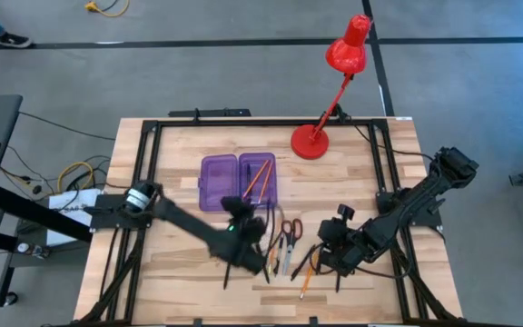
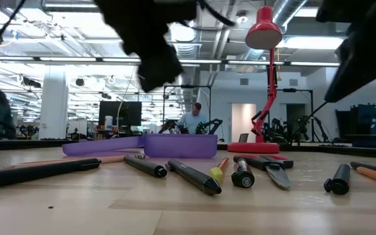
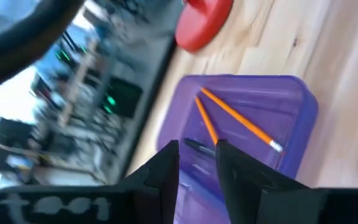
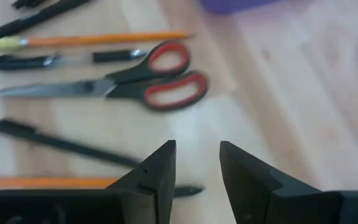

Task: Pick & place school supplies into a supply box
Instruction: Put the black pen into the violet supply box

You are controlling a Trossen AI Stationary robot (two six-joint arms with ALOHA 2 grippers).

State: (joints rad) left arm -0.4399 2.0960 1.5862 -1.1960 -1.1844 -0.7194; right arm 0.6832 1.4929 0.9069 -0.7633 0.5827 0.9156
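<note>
Wooden desk (image 1: 180, 145): carries everything.
Loose supplies: pens (image 2: 193, 176), pencils, red-handled scissors (image 4: 135, 81) lie nearest the front edge.
Right pincer (image 4: 196, 167): spread, empty, above a dark pen beside the scissors.
Left pincer (image 3: 197, 163): parted, empty, over the purple pencil case (image 1: 237, 181).
Case: open, two orange pencils (image 3: 238, 119) inside.
Red lamp (image 1: 330, 86): farthest.

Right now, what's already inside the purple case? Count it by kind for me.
In the purple case, going by the left wrist view:
orange pencils: 2
dark pen: 1
Total: 3
</note>
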